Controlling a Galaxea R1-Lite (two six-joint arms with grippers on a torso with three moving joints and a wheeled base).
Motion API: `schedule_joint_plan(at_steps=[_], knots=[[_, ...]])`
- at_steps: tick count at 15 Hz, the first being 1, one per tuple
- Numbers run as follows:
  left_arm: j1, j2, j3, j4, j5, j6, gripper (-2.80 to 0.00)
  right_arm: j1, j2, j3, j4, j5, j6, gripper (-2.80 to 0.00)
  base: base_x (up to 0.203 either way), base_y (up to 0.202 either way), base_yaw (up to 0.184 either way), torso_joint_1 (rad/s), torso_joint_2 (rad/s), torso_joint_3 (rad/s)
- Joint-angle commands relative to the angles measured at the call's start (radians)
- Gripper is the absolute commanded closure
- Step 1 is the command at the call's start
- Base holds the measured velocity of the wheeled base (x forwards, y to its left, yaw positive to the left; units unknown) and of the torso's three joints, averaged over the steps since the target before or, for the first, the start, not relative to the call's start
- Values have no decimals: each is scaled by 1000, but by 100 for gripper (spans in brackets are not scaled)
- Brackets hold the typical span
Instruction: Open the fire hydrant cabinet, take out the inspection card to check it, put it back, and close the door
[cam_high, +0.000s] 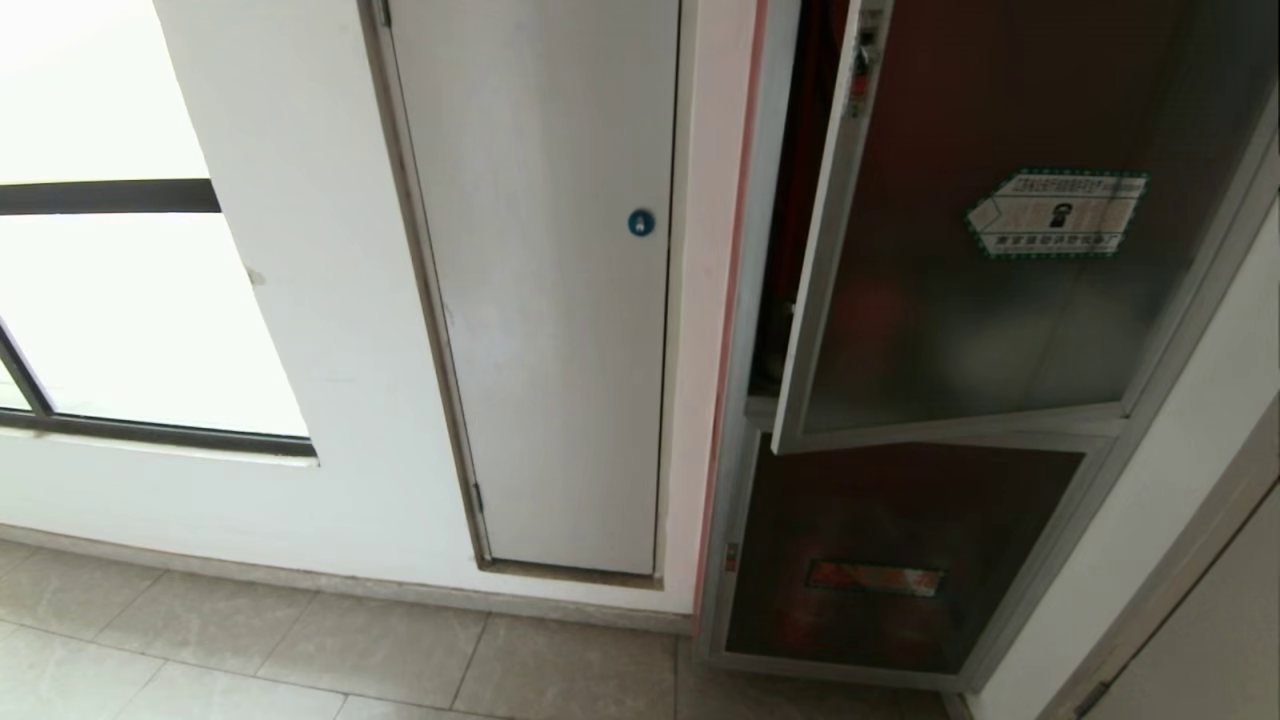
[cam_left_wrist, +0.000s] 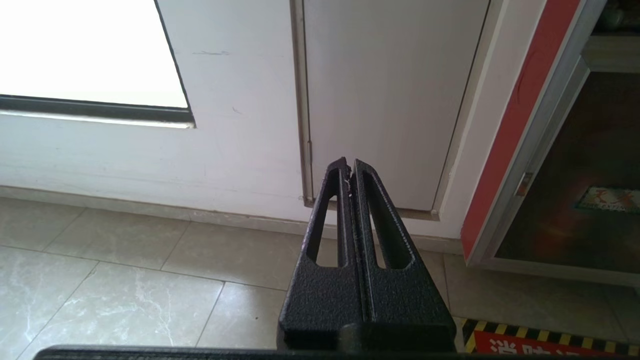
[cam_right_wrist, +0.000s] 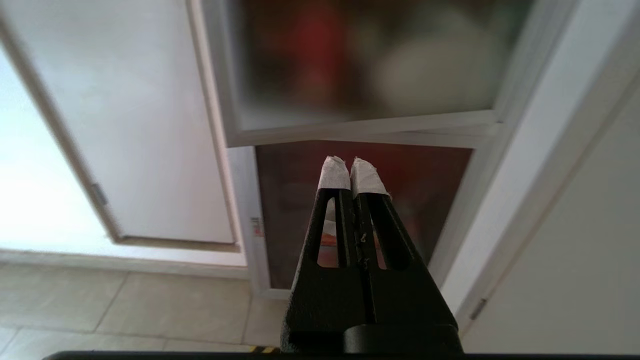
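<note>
Right gripper pinched together, empty, facing cabinet's lower panel | door ajar on cabinet | left gripper closed, parked | we judge door part-open; card unseen; remaining steps unclear.

The fire hydrant cabinet has a silver frame and a dark red inside. The door is dark tinted glass in a silver frame, and its sticker at 1 o'clock is white with a green edge. The lower panel at 5 o'clock is dark brown-red with an orange label. The white door has a round blue lock. The wall is white and the floor tiles are pale grey-beige. The left gripper is all black. The right gripper is black with white taped tips. A floor strip at 5 o'clock has yellow and black stripes over red.
</note>
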Motion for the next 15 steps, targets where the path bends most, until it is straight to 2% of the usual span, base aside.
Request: schedule_joint_plan(at_steps=[1,4,7,9,12,15], knots=[[1,1,6,-1,1,0,0,-15,-145,38,23,-19,-6,0,0,0,0,0,0,0],[1,1,6,-1,1,0,0,-36,-289,152,25,-12,-34,0,0,0,0,0,0,0],[1,1,6,-1,1,0,0,-38,-431,326,9,67,-32,0,0,0,0,0,0,0],[1,1,6,-1,1,0,0,-38,-432,435,-34,95,2,0,0,0,0,0,0,0],[1,1,6,-1,1,0,0,-38,-432,552,-154,115,10,0,0,0,0,0,0,0],[0,1,6,-1,0,0,0,-39,-432,559,-105,131,10,0,0,0,0,0,0,0]])
